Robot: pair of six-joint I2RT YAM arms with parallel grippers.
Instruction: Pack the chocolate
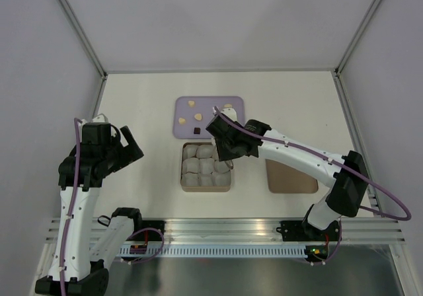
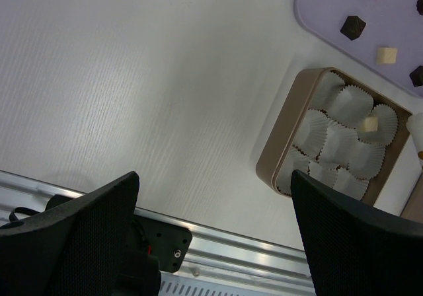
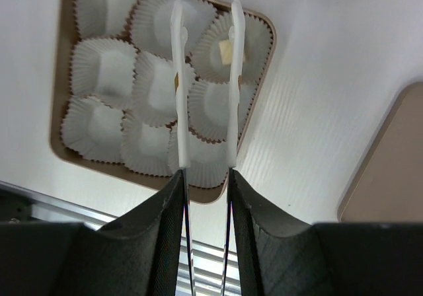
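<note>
- Right wrist view: right hand [image 3: 205,180] clamps white tongs [image 3: 177,78], arms apart, over the tan box [image 3: 58,111] of paper cups [image 3: 99,65].
- One cream chocolate [image 3: 223,50] sits in a corner cup.
- More chocolates [image 1: 197,116] lie on the lilac tray [image 1: 185,132], mid-bench [image 1: 132,98].
- And the left hand [image 2: 215,207] gapes wide, empty.

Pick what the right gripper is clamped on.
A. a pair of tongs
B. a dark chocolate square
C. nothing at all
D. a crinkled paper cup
A: in the right wrist view, the right gripper pinches the handles of the tongs between its fingers, and the two pale arms of the tongs reach out over the box of paper cups.
</note>
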